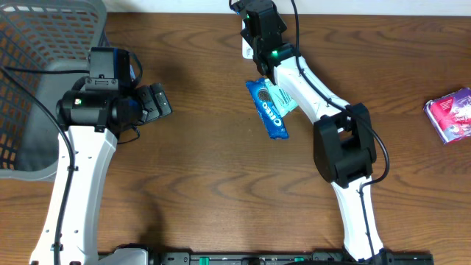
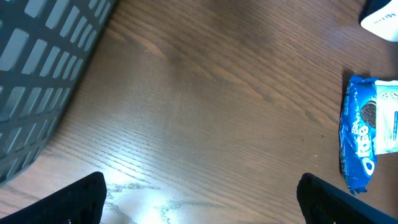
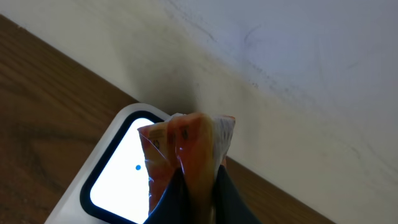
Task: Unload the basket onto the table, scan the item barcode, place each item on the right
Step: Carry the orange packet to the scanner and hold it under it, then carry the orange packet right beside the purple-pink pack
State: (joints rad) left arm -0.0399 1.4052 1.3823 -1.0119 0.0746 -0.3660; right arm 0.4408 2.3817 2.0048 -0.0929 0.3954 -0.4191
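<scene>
In the right wrist view my right gripper (image 3: 199, 182) is shut on the item, a crinkled orange and clear packet (image 3: 186, 140). The packet hangs upright just in front of the scanner (image 3: 93, 180), a white unit whose window glows white with a blue dot. No barcode shows on the packet. From overhead the scanner (image 1: 245, 46) peeks out at the table's back edge, under the right wrist (image 1: 262, 23), which hides the packet. My left gripper (image 2: 200, 184) stands wide open over bare wood, holding nothing; overhead it sits at the left (image 1: 156, 103).
A blue Oreo pack (image 1: 266, 109) lies just in front of the scanner, with a white and teal pack (image 1: 284, 99) against it. A pink packet (image 1: 450, 114) lies at the far right. A grey mesh basket (image 1: 44, 44) fills the back left corner.
</scene>
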